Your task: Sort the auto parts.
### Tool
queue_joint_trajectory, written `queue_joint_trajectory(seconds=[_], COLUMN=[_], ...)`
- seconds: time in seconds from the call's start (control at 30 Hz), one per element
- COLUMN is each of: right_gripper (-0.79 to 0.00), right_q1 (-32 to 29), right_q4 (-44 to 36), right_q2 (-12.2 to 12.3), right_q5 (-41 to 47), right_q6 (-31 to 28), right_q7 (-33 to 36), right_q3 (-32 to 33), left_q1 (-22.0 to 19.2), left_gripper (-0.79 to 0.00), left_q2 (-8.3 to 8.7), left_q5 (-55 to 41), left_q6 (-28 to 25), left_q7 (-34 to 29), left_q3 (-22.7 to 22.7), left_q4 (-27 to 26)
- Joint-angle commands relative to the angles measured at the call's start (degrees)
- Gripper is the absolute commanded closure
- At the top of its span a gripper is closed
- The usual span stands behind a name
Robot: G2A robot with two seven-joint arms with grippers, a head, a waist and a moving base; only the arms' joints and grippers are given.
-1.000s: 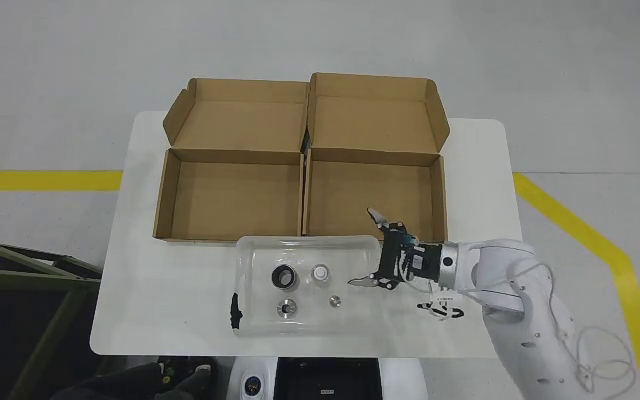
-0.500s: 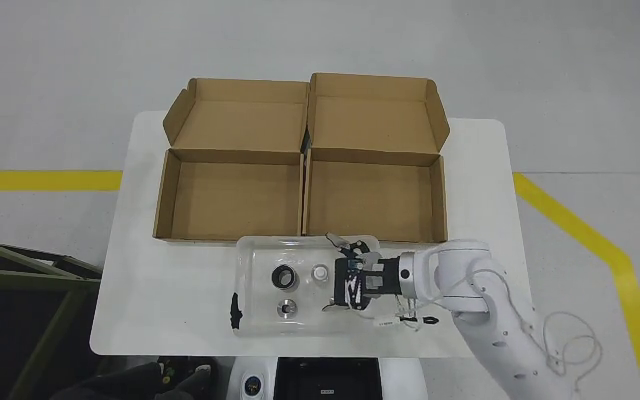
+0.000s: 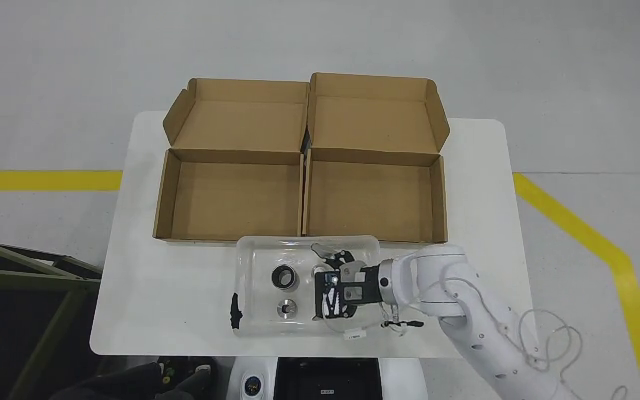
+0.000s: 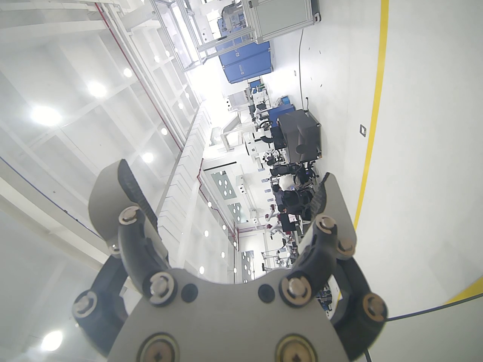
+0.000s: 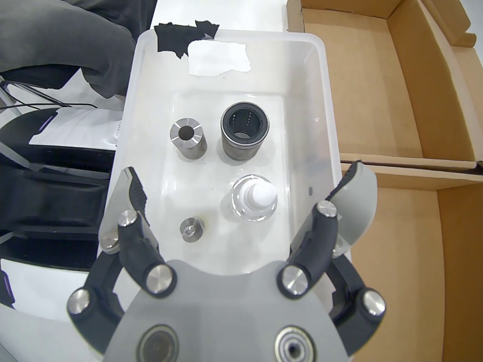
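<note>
A clear plastic bin (image 3: 300,239) stands at the table's front edge, just in front of two open cardboard boxes. In the right wrist view the bin (image 5: 327,114) holds a black linear bearing (image 5: 244,129), a silver slotted cylinder (image 5: 188,139), a clear part with a white cap (image 5: 254,197) and a small silver piece (image 5: 191,229). My right gripper (image 5: 245,180) hangs open above the bin's near end, over the white-capped part, with nothing between its fingers. From above, the right gripper (image 3: 327,290) covers the bin's right part. My left gripper (image 4: 224,175) is open and empty, aimed at the room.
The left cardboard box (image 3: 230,200) and the right cardboard box (image 3: 372,200) lie side by side behind the bin, lids folded back, both empty. Black tape (image 5: 181,37) and a white label mark the bin's far end. Bare table lies left of the bin.
My right arm has swung left, from beyond the bin's right end to over its right part. Its gripper has stayed open. The parts have not moved.
</note>
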Motion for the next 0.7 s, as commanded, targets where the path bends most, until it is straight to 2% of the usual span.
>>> queue_joint_trajectory(seconds=[0.0,0.23,0.3,0.33,0.4,0.67], right_gripper=[-0.785,-0.782,-0.723,-0.723,-0.650,-0.505], right_q1=[0.3,1.0,1.3,1.4,1.7,2.4], right_q4=[0.4,2.1,2.8,3.2,4.0,5.9], right_q2=[0.0,0.3,0.3,0.3,0.4,0.6], right_q5=[-0.2,-1.0,-1.2,-1.3,-1.4,-1.7], right_q6=[0.3,1.1,1.1,1.2,1.6,2.2], right_q7=[-0.1,-0.7,-0.7,-0.8,-1.1,-1.7], right_q3=[-0.3,-1.0,-1.4,-1.6,-1.7,-2.2], left_q1=[0.0,0.0,0.0,0.0,0.0,0.0], left_gripper=[-0.785,-0.785,-0.785,-0.785,-0.785,-0.785], left_q2=[0.00,0.00,0.00,0.00,0.00,0.00], left_q5=[0.0,0.0,0.0,0.0,0.0,0.0], left_q6=[0.0,0.0,0.0,0.0,0.0,0.0], left_q7=[0.0,0.0,0.0,0.0,0.0,0.0], left_q3=[0.0,0.0,0.0,0.0,0.0,0.0], left_q4=[0.0,0.0,0.0,0.0,0.0,0.0])
